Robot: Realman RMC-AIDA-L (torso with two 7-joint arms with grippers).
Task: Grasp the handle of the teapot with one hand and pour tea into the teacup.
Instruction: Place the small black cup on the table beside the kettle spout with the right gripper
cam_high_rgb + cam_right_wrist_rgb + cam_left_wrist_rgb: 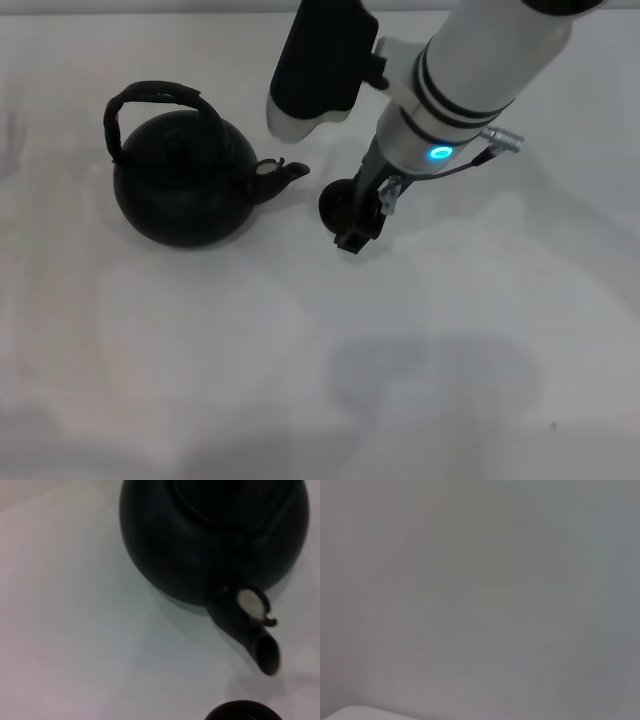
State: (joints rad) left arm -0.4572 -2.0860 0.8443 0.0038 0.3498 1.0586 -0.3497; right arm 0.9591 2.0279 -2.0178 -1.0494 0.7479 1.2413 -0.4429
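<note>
1. Right gripper (352, 238) of mine hung low over the table (450, 350), directly above the teacup (338, 205); whether its fingers were parted or closed I could not tell.
2. That teacup sat near the middle of the table, half hidden under my right wrist, with only its dark rim showing at 9 o'clock of the gripper.
3. At 9 o'clock of the cup stood the teapot (183, 185), upright, its spout (280, 175) pointing toward the cup and stopping just short of it.
4. My right wrist camera saw the spout tip near the cup's rim (245, 711), the two apart.
5. Over the pot rose the handle (150, 98), untouched.
6. My left wrist camera showed only a blank grey surface.
</note>
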